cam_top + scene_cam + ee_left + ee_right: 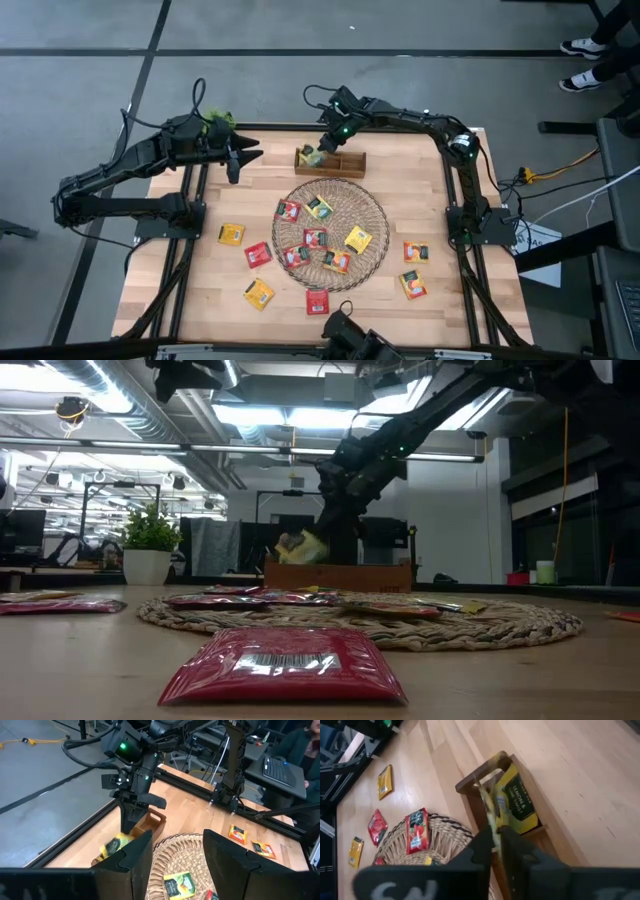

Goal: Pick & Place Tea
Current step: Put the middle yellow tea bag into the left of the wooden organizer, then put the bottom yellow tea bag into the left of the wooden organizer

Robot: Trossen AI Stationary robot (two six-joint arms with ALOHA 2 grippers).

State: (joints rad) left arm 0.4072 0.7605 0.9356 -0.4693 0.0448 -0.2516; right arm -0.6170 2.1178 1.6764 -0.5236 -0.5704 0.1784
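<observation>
Wooden counter [440, 200] carries all. Round wicker mat [370, 215] at middle, several tea sachets [315, 238] on it, others on counter around it. Small wooden box [345, 160] beyond mat. Right claw [496, 837] over box, fingers narrow, pinching yellow tea sachet [492, 807]; second yellow sachet [517, 802] lies in box. Left claw [240, 158] waits at far left corner, fingers apart, holding nothing.
</observation>
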